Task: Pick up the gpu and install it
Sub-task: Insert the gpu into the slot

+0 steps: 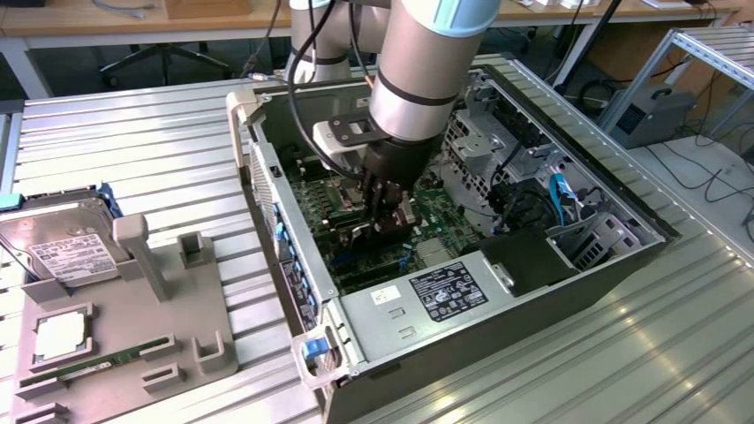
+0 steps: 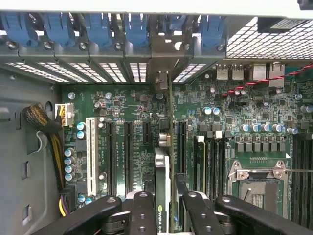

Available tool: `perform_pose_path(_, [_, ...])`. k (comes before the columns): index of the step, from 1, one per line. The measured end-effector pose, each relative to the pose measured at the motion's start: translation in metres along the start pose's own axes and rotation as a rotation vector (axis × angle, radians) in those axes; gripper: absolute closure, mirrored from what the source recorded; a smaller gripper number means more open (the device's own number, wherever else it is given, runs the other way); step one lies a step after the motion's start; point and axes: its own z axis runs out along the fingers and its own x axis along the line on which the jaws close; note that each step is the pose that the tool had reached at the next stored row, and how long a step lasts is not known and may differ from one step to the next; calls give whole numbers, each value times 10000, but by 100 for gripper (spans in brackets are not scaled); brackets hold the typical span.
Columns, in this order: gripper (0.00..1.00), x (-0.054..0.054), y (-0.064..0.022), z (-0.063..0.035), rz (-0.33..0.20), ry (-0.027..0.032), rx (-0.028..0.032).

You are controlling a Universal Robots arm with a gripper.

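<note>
The gpu [image 2: 163, 166] stands edge-on between my fingers, its green label facing up and its silver bracket end [image 2: 162, 81] against the case's rear slot openings. My gripper [image 2: 166, 198] is shut on it, one black finger [image 2: 143, 208] on each side. It sits over the motherboard [image 2: 132, 105], in line with the black expansion slots [image 2: 128, 152]; whether its edge is seated in a slot is hidden. In the exterior view my gripper [image 1: 386, 221] reaches down inside the open computer case [image 1: 613, 265], with the gpu [image 1: 391, 237] low between the fingers.
A white slot [image 2: 91, 152], memory slots [image 2: 210, 161] and the processor socket [image 2: 257, 186] flank the card. A cable bundle [image 2: 46, 127] runs beside the board. Outside the case, a grey fixture [image 1: 141, 300] carries a hard drive [image 1: 59, 243] and a memory stick [image 1: 83, 367].
</note>
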Motion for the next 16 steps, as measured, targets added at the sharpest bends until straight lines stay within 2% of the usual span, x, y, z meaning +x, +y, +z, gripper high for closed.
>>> perform_pose_path(9, [74, -1, 64, 25, 1, -5, 3])
perform_pose_path(16, [74, 0, 71, 41, -1, -5, 7])
